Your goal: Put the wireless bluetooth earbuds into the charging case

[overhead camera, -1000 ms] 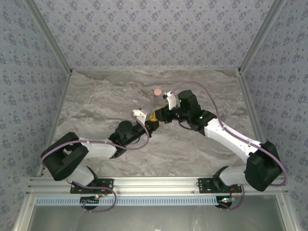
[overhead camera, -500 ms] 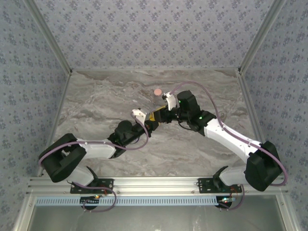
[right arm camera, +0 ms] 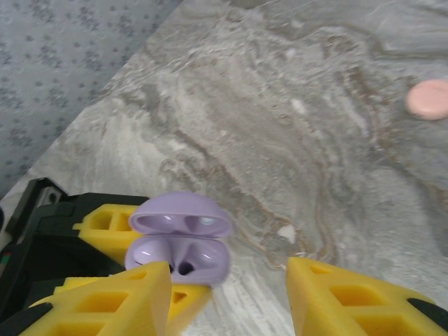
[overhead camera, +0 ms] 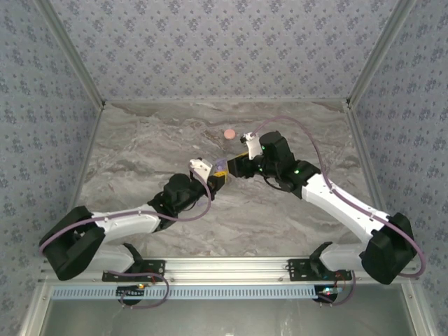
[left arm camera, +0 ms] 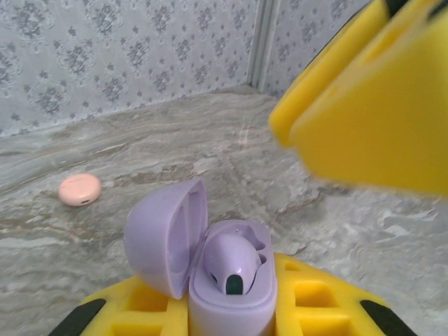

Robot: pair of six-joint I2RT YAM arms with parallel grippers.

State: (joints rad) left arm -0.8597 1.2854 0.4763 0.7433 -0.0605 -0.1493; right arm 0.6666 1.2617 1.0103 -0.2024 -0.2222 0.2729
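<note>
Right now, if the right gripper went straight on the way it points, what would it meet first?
Most likely the lavender charging case, open and clamped in the left gripper: it sits just ahead of the right gripper, toward one finger. Depth is unclear.

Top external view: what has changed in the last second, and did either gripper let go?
The right gripper has opened close to the lavender charging case, where a lavender earbud sits. The left arm's elbow swung down toward the near left corner. The left gripper stays shut on the case at mid-table, and the pink disc has not moved.
</note>
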